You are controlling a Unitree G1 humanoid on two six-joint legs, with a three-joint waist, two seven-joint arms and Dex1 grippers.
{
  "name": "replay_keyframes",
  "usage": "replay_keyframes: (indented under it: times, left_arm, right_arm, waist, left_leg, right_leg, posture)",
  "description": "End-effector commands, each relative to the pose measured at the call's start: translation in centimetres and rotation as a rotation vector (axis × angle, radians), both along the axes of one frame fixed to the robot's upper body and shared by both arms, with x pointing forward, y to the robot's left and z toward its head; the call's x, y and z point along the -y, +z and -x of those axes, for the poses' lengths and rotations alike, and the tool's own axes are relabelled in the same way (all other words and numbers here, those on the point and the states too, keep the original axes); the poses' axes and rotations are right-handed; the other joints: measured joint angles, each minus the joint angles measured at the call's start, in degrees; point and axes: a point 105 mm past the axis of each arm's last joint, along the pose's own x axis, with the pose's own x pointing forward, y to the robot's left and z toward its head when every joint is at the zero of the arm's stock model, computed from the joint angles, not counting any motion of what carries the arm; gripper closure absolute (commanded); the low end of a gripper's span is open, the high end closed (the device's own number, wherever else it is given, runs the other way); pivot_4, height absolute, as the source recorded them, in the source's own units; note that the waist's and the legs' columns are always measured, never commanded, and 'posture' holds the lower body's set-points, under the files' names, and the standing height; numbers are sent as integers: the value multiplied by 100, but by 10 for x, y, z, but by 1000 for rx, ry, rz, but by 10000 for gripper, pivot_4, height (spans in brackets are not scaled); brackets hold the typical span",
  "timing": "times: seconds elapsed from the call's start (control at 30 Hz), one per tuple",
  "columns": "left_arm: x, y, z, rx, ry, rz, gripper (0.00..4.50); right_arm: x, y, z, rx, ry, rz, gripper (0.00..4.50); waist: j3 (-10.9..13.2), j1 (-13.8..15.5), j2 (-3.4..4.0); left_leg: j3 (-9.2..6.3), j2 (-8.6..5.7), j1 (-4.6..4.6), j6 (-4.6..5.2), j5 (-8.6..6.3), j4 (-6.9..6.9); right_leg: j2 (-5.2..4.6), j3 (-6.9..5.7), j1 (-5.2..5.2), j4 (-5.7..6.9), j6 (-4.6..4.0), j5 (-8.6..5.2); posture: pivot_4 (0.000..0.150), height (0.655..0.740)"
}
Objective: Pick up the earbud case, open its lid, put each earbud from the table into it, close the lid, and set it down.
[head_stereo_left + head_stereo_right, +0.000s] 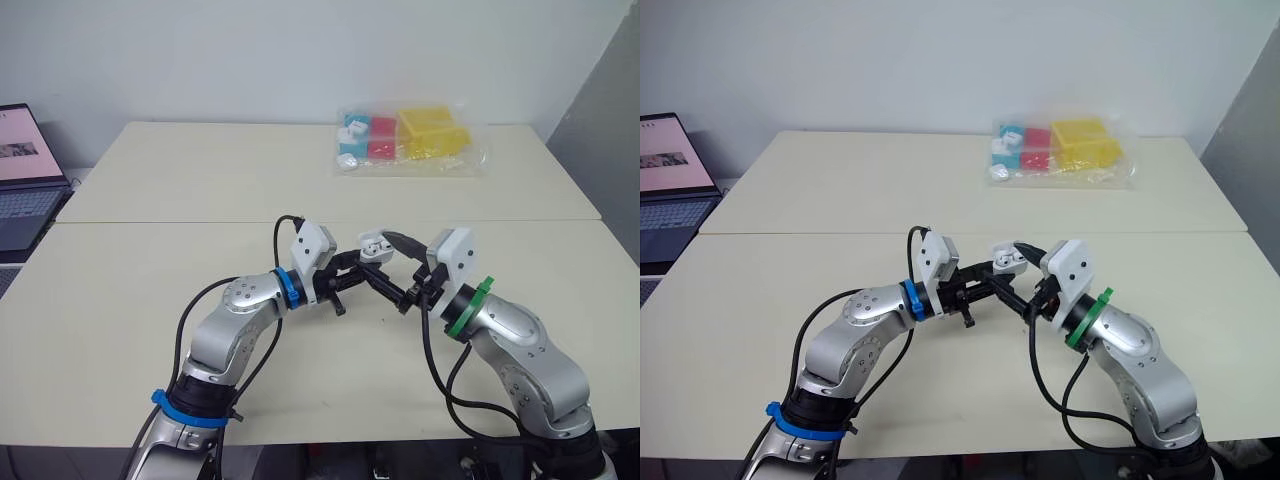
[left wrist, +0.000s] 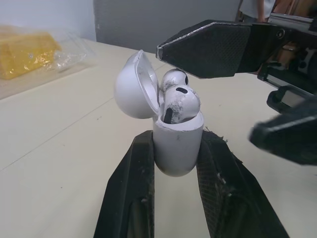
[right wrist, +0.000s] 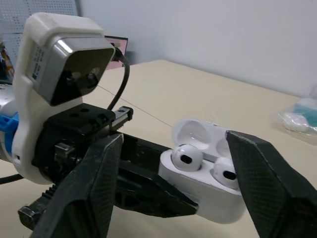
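Clamping the earbud case [image 2: 177,148] by its lower body in the left claw [image 2: 177,136], one black finger pressed on each side, at the centre of the head view, raised off the counter [image 1: 150,290]. Shows the lid [image 2: 131,87] hinged back, fully open. Carries both earbuds [image 2: 181,104] seated in their wells, rounded heads poking above the rim. Spreads the right claw [image 3: 173,136] wide, gripping nothing, one finger flanking each side of the case, close by, neither seen touching. Has a clear bag of coloured blocks [image 1: 410,140] at upper right and a laptop [image 1: 20,190] at the left edge.
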Motion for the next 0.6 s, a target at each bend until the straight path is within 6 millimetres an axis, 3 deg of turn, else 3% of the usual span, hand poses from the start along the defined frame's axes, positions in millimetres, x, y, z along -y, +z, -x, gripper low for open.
replay_keyframes:
  times: [0.03,0.27,0.43,0.53,0.6]
  left_arm:
    - [2,18,7,76,-27,40,36904]
    - [0,16,6,79,-26,30,36905]
    - [4,12,12,105,-70,2,36905]
    - [6,9,16,127,-110,-24,36905]
    - [7,9,17,131,-125,-28,36905]
  right_arm:
    - [3,16,7,54,0,-13,9838]
    - [17,47,21,103,27,-1,9838]
    - [41,74,-1,87,43,127,9838]
    - [53,81,-25,63,30,257,15242]
    - [58,83,-36,60,15,318,21783]
  waist:
    - [0,0,0]
    - [0,2,0]
    - [1,-4,-1]
    - [2,-1,0]
    - [2,3,0]
  left_leg:
    - [-1,0,0,0,0,0]
    - [0,-1,-1,0,0,0]
    - [2,-2,1,0,0,1]
    - [2,-1,3,1,0,1]
    - [6,-3,1,2,-1,-4]
  right_leg:
    - [0,-1,0,0,0,0]
    - [-1,1,0,-2,0,0]
    - [-1,0,2,0,0,0]
    - [0,0,3,-2,-4,-1]
    - [0,3,-2,-4,-5,-2]
  posture:
    - [1500,7400]
    - [1500,7400]
    - [1500,7400]
    - [1500,7400]
    - [1500,7400]
